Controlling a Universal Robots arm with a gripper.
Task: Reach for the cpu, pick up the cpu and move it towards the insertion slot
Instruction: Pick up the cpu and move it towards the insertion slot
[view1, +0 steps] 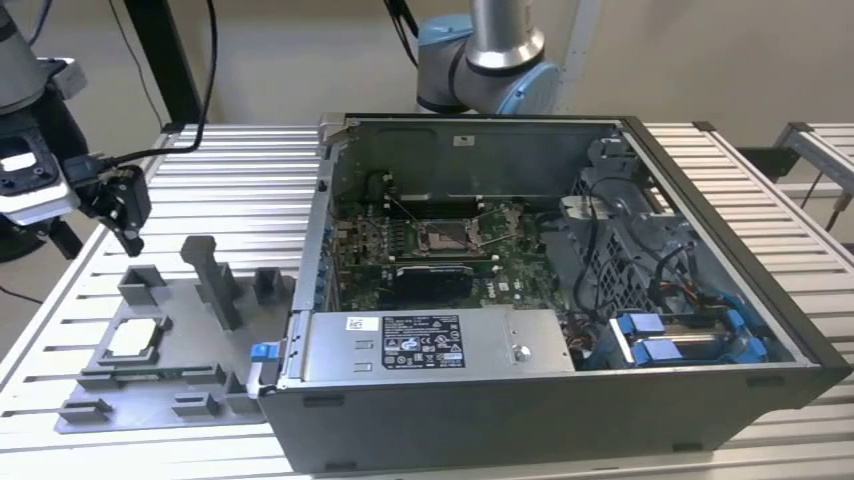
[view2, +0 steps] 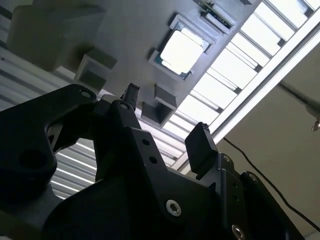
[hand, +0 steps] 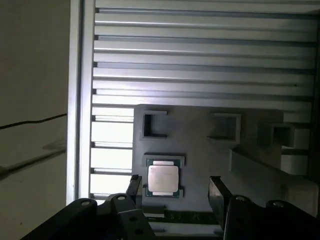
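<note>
- Working over a slatted metal surface, carrying an open computer case on the exterior view's right and a grey fixture plate on the exterior view's left.
- Hovering the gripper above the fixture plate, clear of it and close to its tall upright blocks; judging this to be the reach, with no grasp made yet.
- Holding the fingers spread wide and released, gripping nothing, as seen in the first wrist view.
- Placing the insertion slot inside the case: a square metal-framed socket on the green board, well apart from the gripper.
- Finding the cpu lying flat in a shallow nest on the fixture plate, pale top facing up, untouched; in the first wrist view, sitting between the two fingers but closer to one than the other.
- Judging how to do this step well: centring over the chip before lowering, descending level to meet opposite edges together, steering clear of the nest's raised rim and the nearby blocks, and closing gently on a thin part offering little edge to hold.
</note>
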